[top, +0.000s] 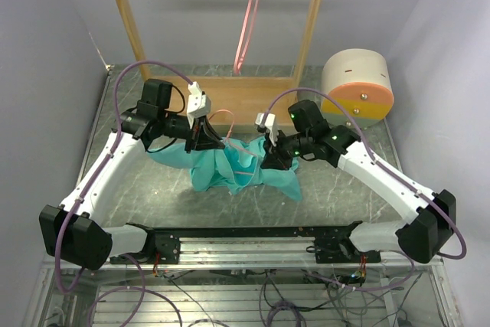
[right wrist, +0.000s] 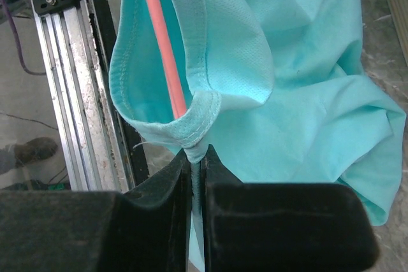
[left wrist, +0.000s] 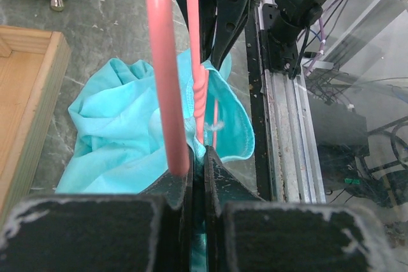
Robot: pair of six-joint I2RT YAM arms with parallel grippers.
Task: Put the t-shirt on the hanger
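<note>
Left claw (left wrist: 198,173): jaws pressed almost together, only a dark slit between them. The teal cloth of the t-shirt (left wrist: 167,93) runs down into that slit, so the grip is on the t-shirt. A thicker pink rod crosses just in front of the left finger. A sliver of teal shows lower in the slit.

Right claw (right wrist: 196,164): jaws closed tight on a stitched hem of the t-shirt (right wrist: 306,74), pinched where the hem folds into a loop. Straight ahead of this claw the hem opens into a pocket, and a pink hanger rod (right wrist: 162,42) passes through that opening, touching the cloth just above the fingertips.

Top view: the left claw (top: 207,142) and the right claw (top: 269,160) face each other, near but apart. The t-shirt (top: 222,170) is bunched between and below them, its lower part lying crumpled on the grey marbled table (top: 153,189).

Beyond both claws stands a wooden rack (top: 129,28). A second pink hanger (top: 246,28) hangs from its top bar. A round white, orange and yellow drum (top: 357,86) sits on the far side of the right claw, beside the rack. A metal rail (top: 245,244) lies behind the claws at the arm bases.
</note>
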